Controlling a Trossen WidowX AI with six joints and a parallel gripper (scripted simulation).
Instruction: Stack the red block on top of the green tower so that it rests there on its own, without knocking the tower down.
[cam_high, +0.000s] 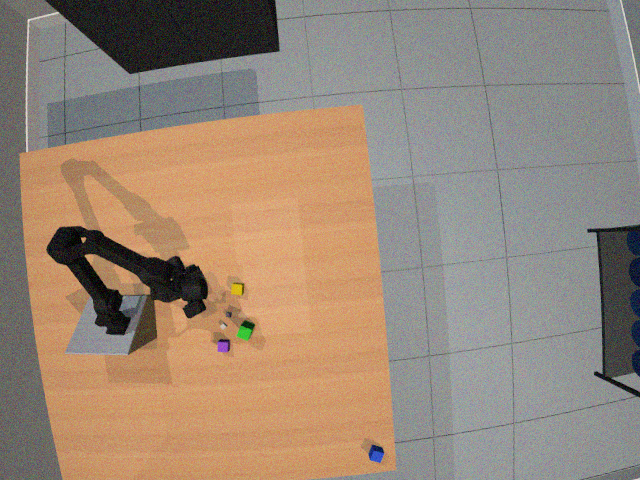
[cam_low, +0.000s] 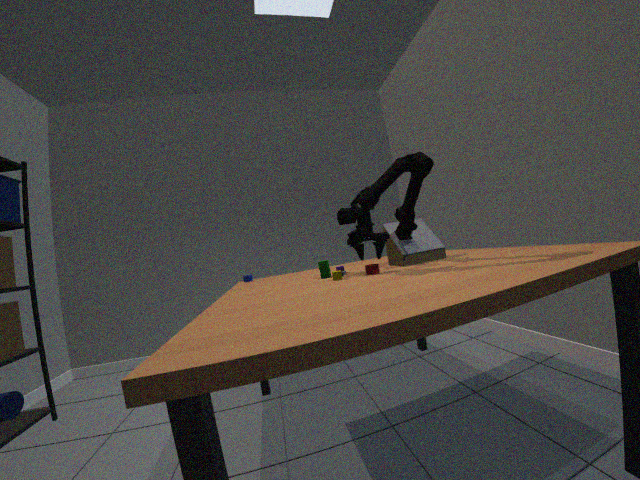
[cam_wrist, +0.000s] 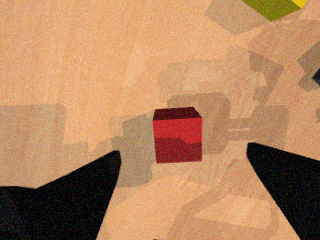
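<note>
The red block (cam_low: 372, 269) (cam_wrist: 178, 139) lies on the table; in the wrist view it shows between the two fingers, beyond their tips. In the top view the arm hides it. My gripper (cam_low: 371, 257) (cam_wrist: 183, 152) is open and empty, pointing down above the table over the red block. The green tower (cam_high: 245, 330) (cam_low: 324, 269) stands upright on the table, to the right of the gripper in the top view and to its left in the exterior view. It is outside the wrist view.
A yellow block (cam_high: 237, 288) (cam_low: 337, 275) (cam_wrist: 275, 9) and a purple block (cam_high: 223, 346) stand near the tower. A small dark block (cam_high: 228, 314) and a small white block (cam_high: 223, 325) lie between them. A blue block (cam_high: 376, 453) (cam_low: 247, 278) lies near a far table corner.
</note>
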